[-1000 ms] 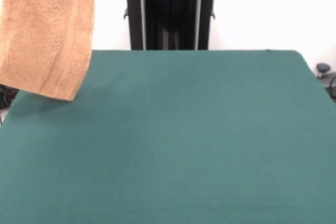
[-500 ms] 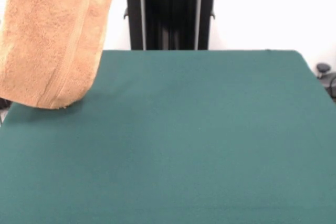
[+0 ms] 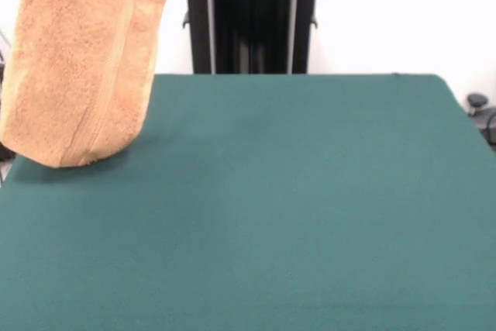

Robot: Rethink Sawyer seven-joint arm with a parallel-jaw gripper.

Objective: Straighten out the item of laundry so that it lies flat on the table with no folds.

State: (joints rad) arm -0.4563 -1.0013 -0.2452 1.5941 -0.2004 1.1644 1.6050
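Note:
An orange-tan terry towel (image 3: pixel 77 67), the item of laundry, hangs in the air at the far left of the front view, its top cut off by the picture's upper edge. It droops folded, with a woven band running down its right side. Its lower end dangles just over the left far corner of the dark green table (image 3: pixel 294 207). Whatever holds the towel is above the frame. The gripper does not show.
The robot's black pedestal (image 3: pixel 252 17) stands behind the table's far edge at centre. A small dark object (image 3: pixel 477 102) sits off the table's far right corner. A white wall lies behind.
The hanging towel has swung and turned slightly, its lower end shifting a little to the right and down over the table's left corner.

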